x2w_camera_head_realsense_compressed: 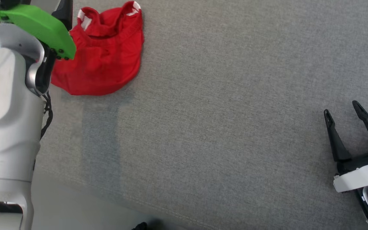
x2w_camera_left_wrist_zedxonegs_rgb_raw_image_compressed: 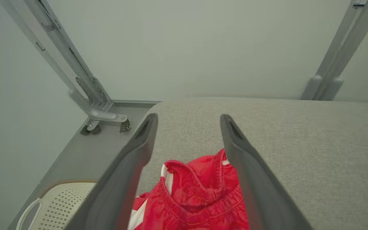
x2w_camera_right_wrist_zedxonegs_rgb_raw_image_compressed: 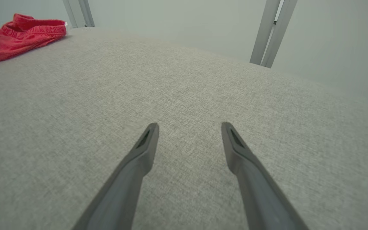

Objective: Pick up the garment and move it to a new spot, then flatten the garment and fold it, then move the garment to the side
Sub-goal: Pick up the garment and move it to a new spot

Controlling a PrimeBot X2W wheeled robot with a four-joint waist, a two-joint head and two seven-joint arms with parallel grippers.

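Note:
A red garment (x2w_camera_head_realsense_compressed: pixel 102 52) with white trim lies crumpled on the grey cloth surface (x2w_camera_head_realsense_compressed: pixel 219 111) at the far left. In the left wrist view the garment (x2w_camera_left_wrist_zedxonegs_rgb_raw_image_compressed: pixel 193 195) sits low between the fingers of my left gripper (x2w_camera_left_wrist_zedxonegs_rgb_raw_image_compressed: pixel 188 119), which stands open above it with nothing held. My left arm with its green cover (x2w_camera_head_realsense_compressed: pixel 40 25) hides the garment's left edge in the head view. Far off at the lower right, my right gripper (x2w_camera_head_realsense_compressed: pixel 342 110) is open over bare cloth. The right wrist view shows that gripper (x2w_camera_right_wrist_zedxonegs_rgb_raw_image_compressed: pixel 189 126) open, with the garment (x2w_camera_right_wrist_zedxonegs_rgb_raw_image_compressed: pixel 18 35) at the upper left.
A white perforated basket (x2w_camera_left_wrist_zedxonegs_rgb_raw_image_compressed: pixel 56 204) sits past the surface's left edge, below a grey ledge (x2w_camera_left_wrist_zedxonegs_rgb_raw_image_compressed: pixel 107 140) with a metal frame post (x2w_camera_left_wrist_zedxonegs_rgb_raw_image_compressed: pixel 72 64). More frame posts (x2w_camera_right_wrist_zedxonegs_rgb_raw_image_compressed: pixel 272 32) stand behind the surface. The near edge of the surface (x2w_camera_head_realsense_compressed: pixel 113 195) runs along the bottom left.

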